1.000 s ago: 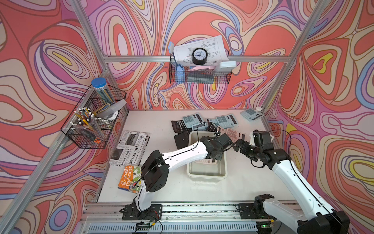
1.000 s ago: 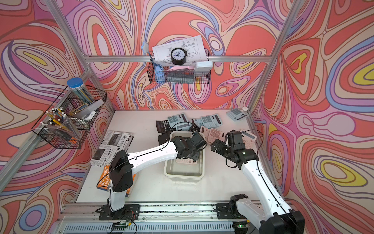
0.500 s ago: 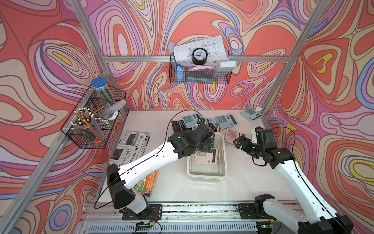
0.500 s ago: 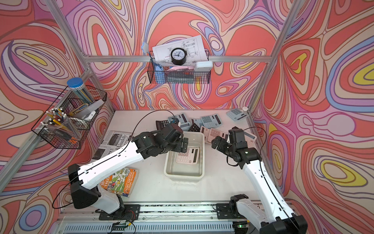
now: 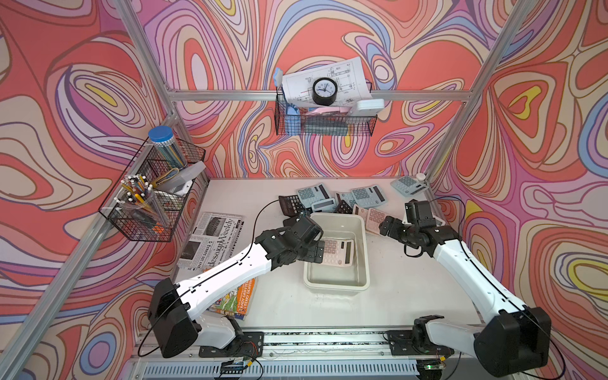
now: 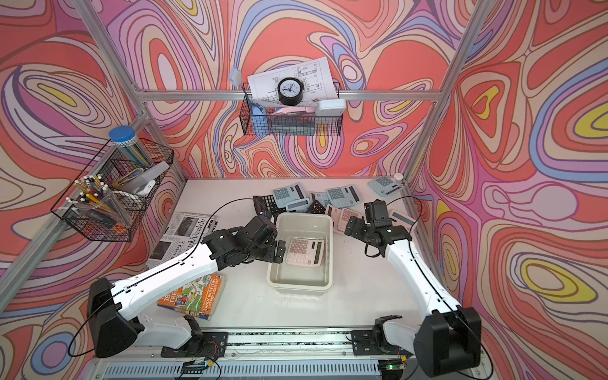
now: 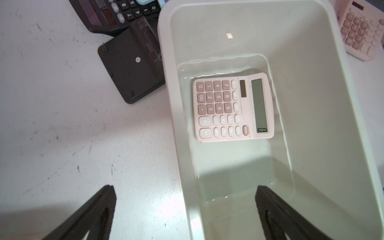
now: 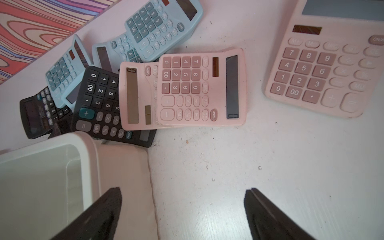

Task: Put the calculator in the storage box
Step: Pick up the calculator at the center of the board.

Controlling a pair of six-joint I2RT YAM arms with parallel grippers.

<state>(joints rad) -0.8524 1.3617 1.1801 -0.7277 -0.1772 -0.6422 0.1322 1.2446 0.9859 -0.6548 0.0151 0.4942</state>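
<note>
One calculator (image 7: pixel 232 108) is lying, seemingly flat, in the storage box (image 7: pixel 311 83), so my left pincer (image 7: pixel 185 188) is hovering spread, empty, above its rim; right pincer (image 8: pixel 182 189) likewise beside it.

In both top views a stretch of the box's (image 5: pixel 363 250) rim, on the side of the worktop's (image 5: pixel 411 289) left edge, is covered by the left claw (image 5: pixel 317 252). The book (image 5: pixel 241 296) and newspaper (image 5: pixel 210 240) are partly hidden under the left arm (image 5: pixel 230 269). A lone pink calculator (image 6: pixel 399 218) by the worktop's right edge is partly hidden behind the right arm (image 6: pixel 381 227). In the right wrist view it is cut off by the picture's edge and its outer keys are blurred. There a pink calculator (image 8: pixel 135 97) is largely covered by a second pink calculator (image 8: pixel 199 87), the box is cut off, and the right claw's (image 8: pixel 182 191) fingers (image 8: pixel 104 212) are blurred. In the left wrist view the box and a black calculator (image 7: pixel 112 14) are cut off. Small items in the side basket (image 5: pixel 148 204) cannot be identified.
</note>
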